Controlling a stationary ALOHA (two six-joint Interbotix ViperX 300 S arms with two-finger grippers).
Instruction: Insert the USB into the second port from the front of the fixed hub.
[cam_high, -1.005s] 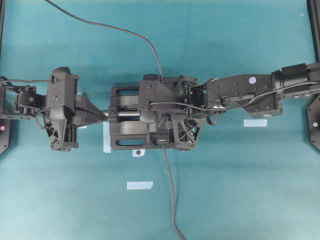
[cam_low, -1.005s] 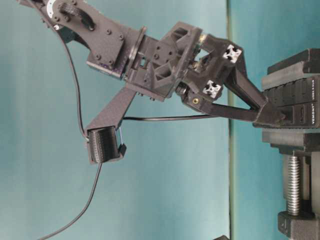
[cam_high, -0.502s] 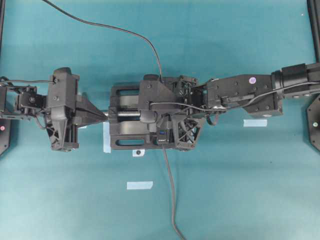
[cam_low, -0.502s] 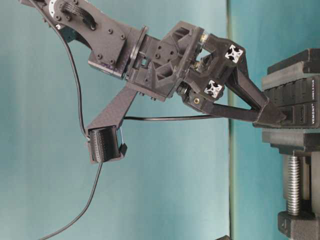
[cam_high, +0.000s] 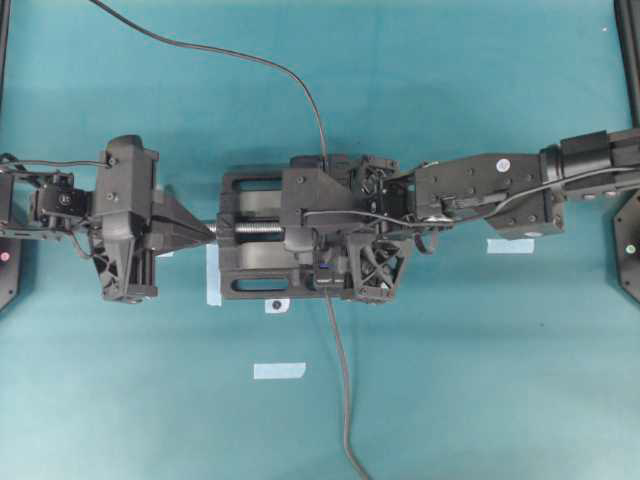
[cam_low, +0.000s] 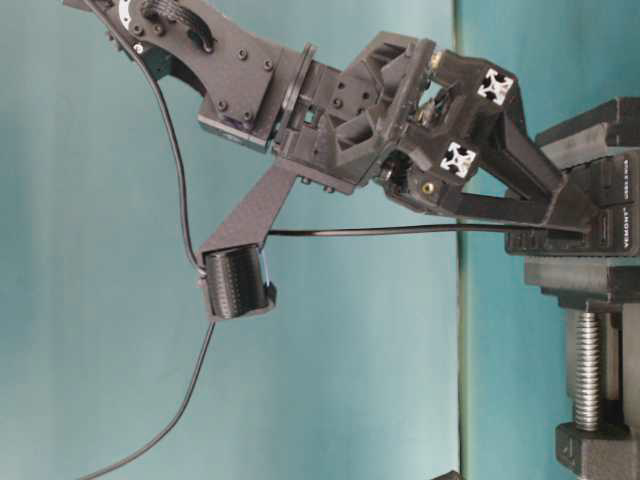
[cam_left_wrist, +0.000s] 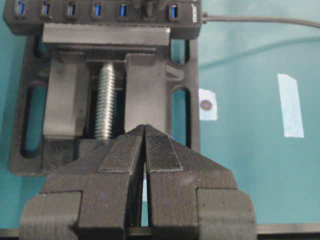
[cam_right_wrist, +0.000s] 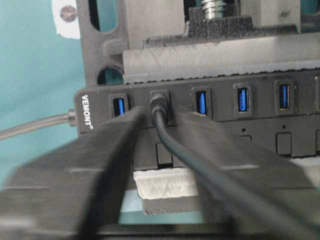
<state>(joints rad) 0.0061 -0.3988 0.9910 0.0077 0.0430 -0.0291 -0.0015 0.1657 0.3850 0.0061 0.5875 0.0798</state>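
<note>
The plug (cam_right_wrist: 160, 104) sits pushed into the second port (cam_right_wrist: 161, 106) from the labelled end of the hub (cam_right_wrist: 260, 127), which lies clamped in the vise (cam_left_wrist: 107, 85), and its cable (cam_right_wrist: 200, 165) runs back toward me between my right fingers (cam_right_wrist: 107, 145). My right hand (cam_right_wrist: 160, 122) stands with its fingers parted on either side of the plug, close beside it but not pinching it. My left hand (cam_left_wrist: 144, 150) waits near the vise screw (cam_left_wrist: 106, 102) with its fingers pressed together, holding nothing.

The USB (cam_right_wrist: 160, 102) sits seated in the second port (cam_right_wrist: 161, 106) from the fixed hub (cam_right_wrist: 260, 122)'s labelled end, right gripper (cam_right_wrist: 155, 132) fingers (cam_right_wrist: 112, 145) parted either side.
</note>
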